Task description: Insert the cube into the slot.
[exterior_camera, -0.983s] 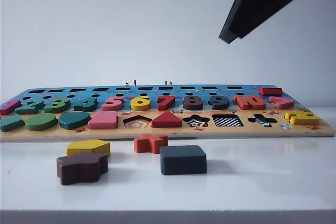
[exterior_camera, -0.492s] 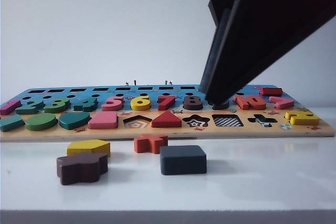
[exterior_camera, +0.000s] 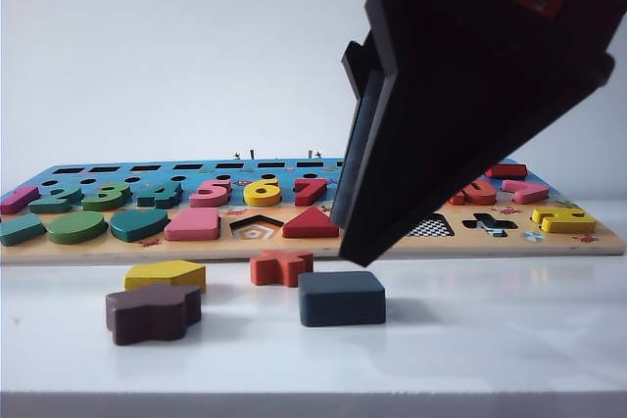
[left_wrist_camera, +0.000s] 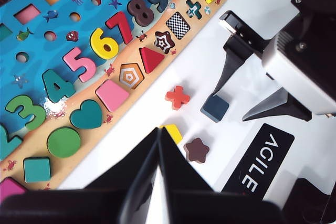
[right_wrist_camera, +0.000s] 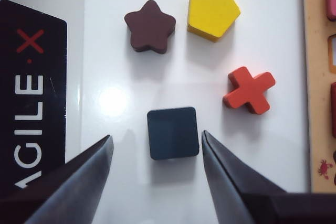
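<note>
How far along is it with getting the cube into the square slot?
Nothing is placed yet: the cube lies on the white table and the checkerboard slot is empty. In hand: the right gripper hangs open over the cube, one finger either side, not gripping. The left gripper is shut, off to the side. Left: grasp, carry, insert.

exterior: low, level with tabletop [exterior_camera: 490, 340], close | left wrist: high, looking down | right wrist: near, straight down | shared: cube [exterior_camera: 341, 298] and loose pieces
</note>
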You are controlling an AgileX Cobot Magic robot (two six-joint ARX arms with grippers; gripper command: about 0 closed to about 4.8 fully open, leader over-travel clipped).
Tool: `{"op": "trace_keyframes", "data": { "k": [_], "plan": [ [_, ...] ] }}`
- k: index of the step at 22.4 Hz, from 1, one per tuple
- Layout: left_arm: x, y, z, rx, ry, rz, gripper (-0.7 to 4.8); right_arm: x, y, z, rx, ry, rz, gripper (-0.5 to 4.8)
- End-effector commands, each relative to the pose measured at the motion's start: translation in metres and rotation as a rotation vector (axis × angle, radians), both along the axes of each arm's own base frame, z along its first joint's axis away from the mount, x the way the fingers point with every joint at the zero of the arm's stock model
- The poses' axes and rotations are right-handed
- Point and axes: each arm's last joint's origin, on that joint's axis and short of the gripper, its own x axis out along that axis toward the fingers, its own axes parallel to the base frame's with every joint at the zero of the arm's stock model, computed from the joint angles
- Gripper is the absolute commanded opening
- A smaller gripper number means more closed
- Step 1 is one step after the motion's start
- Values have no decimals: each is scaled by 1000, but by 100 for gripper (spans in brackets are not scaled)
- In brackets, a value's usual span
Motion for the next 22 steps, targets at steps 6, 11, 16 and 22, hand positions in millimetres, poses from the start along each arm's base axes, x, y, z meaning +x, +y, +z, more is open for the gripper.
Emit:
{"op": "trace_keyframes", "data": {
  "k": [6,11,16,22],
  "plan": [
    [2,-1,3,-21,-37,-11,17,5,10,-12,-9,11,11,304],
    [2,-1,3,-18,-31,-11,17,7,12,-14,-6,8,10,301],
    [2,-1,3,-17,-30,-11,17,7,12,-16,-18,3,14,301],
    [2,-1,3,-18,-30,-11,17,8,12,-17,-23,-4,16,282]
  ]
}}
